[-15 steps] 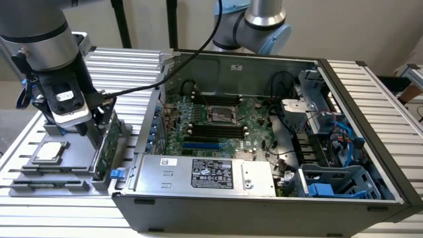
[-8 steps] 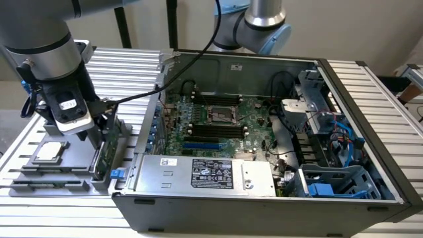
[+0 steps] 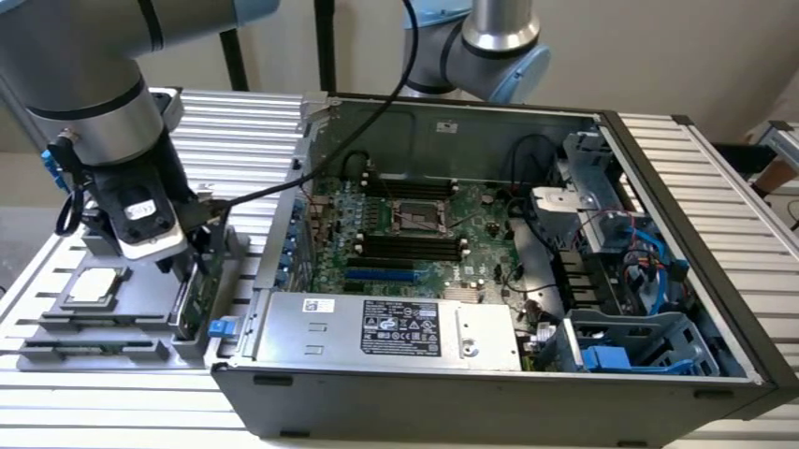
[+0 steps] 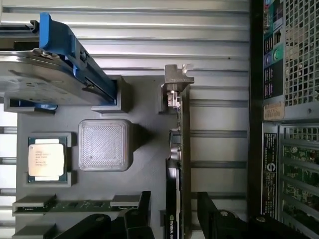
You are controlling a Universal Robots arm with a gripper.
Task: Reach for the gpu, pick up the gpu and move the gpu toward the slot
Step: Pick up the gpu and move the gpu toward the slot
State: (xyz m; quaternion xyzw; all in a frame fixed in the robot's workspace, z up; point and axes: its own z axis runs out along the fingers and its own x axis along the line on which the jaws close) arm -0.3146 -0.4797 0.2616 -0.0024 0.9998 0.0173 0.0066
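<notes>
The gpu stands on its edge in a grey holder tray, seen as a thin green strip with its silver bracket at one end. My gripper is open and low over the card, one black finger on each side and narrow gaps to the board. In the exterior view, the gripper sits over the gpu at that view's left, just outside the open computer case. Blue expansion slots lie on the motherboard inside the case.
On the tray lie a square CPU chip, a hard drive with blue rails, memory sticks and a grey block. The case wall runs close beside the gpu. A second robot arm stands behind the case.
</notes>
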